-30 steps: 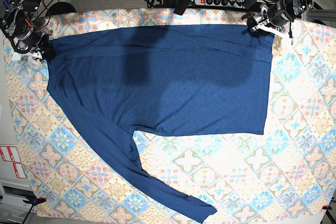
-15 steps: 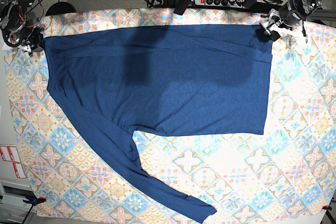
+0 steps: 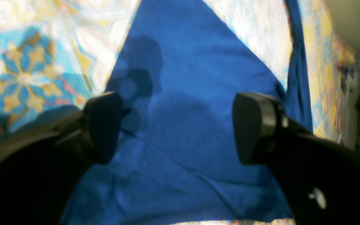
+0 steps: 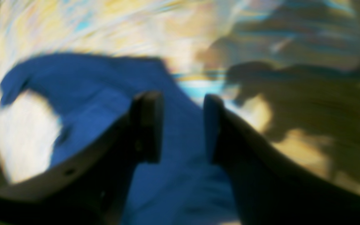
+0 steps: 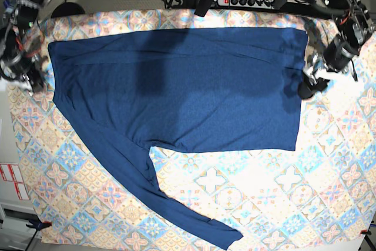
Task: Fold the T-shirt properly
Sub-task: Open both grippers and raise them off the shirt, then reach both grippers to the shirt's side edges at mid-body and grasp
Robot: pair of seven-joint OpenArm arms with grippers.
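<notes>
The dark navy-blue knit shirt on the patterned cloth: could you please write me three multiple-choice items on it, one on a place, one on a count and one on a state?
1. Where does the free long sleeve of the dark navy-blue knit shirt point in the base view?
A. toward the lower edge of the picture
B. toward the power strip at the top
C. off the right edge

2. How many sleeves lie spread out away from the shirt's body?
A. none
B. one
C. two

3. How does the left tool stand?
A. shut on the shirt
B. shut on nothing
C. open, with shirt fabric showing between its fingers

Answers: 1 A, the sleeve runs diagonally down over the tiled-pattern tablecloth. 2 B, only one sleeve stretches out. 3 C, the left wrist view shows a wide gap between the fingers.
</notes>
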